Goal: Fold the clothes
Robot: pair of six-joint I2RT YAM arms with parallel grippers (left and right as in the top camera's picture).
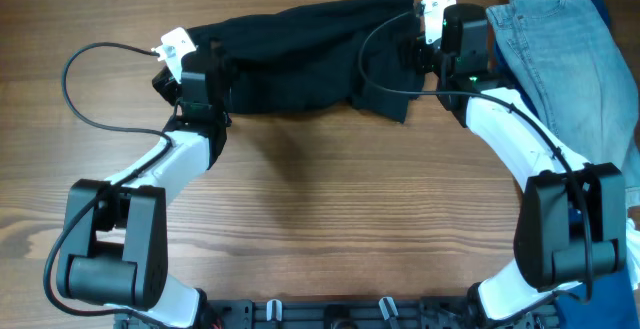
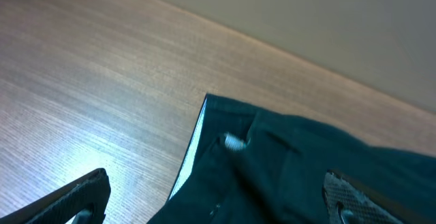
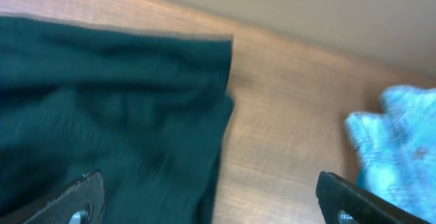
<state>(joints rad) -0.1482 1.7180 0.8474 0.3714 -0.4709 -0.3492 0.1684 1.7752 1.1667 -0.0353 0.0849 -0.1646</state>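
Both spread wide, your left hand [image 2: 216,200] and right hand [image 3: 211,202] flank the black garment [image 1: 300,49], white label [image 2: 234,141] only in left wrist view, jeans [image 1: 560,39] in the other two.

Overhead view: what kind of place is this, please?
Probably a robot lab workbench, not a home: a wooden table, a left arm and right arm fixed at its near edge, and a black garment lying beside jeans.
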